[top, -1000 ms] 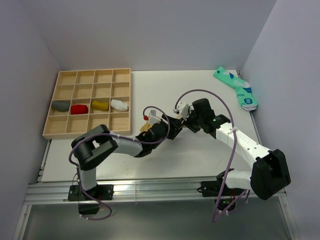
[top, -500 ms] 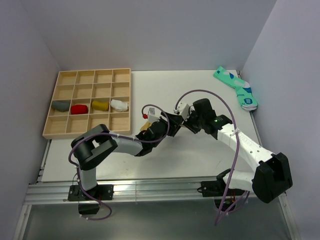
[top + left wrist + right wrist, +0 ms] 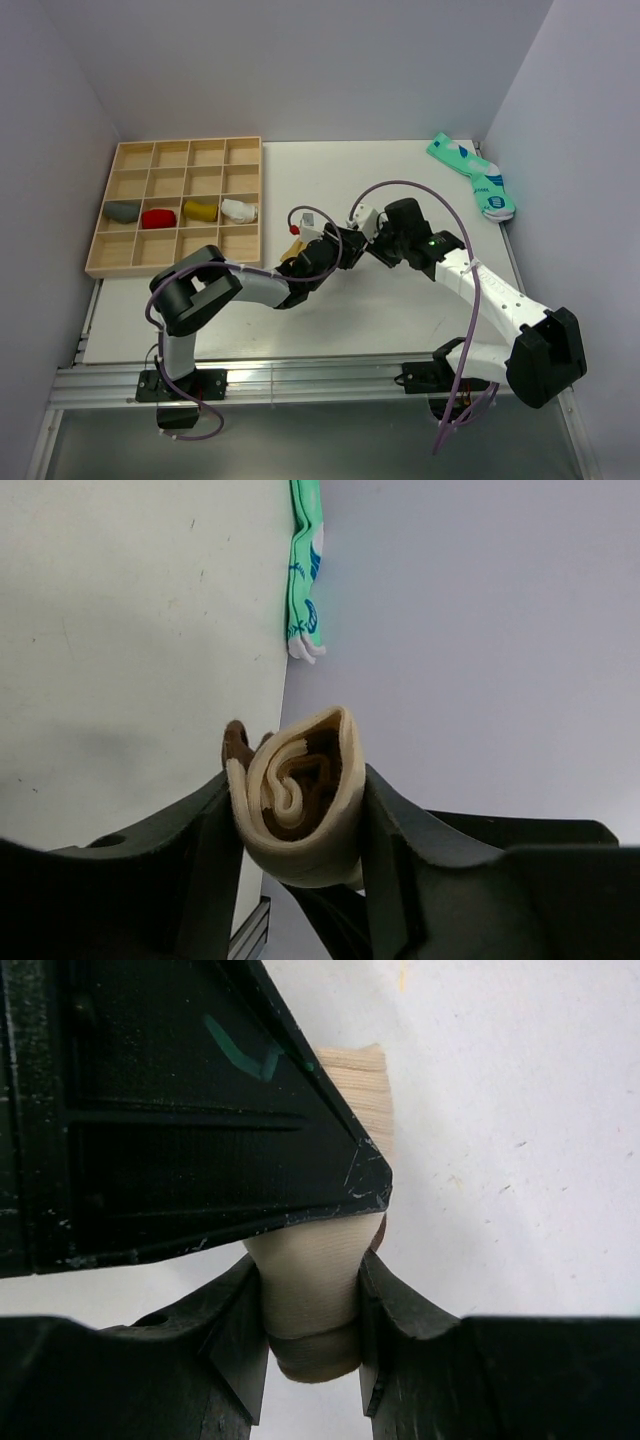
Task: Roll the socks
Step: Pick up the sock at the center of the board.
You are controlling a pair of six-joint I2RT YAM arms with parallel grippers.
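Clamping rolled beige sock in left gripper and right gripper, beside tray of four rolls; yet to roll green pair.

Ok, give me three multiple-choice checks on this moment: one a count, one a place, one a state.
1. How many rolled socks sit in the wooden grid tray?
A) two B) four C) six
2. Where does the teal patterned sock pair lie?
A) at the far right corner of the white table B) in the tray C) between the arm bases
3. What state is the beige brown-banded sock in?
A) flat on the table B) rolled, pinched by the left fingers and the right fingers C) dropped in the tray

Answers: 1 B, a grey roll, red roll, mustard roll and white roll fill one row. 2 A, it lies by the right wall, far from the tray. 3 B, each wrist view shows fingers pressing both sides of the roll.
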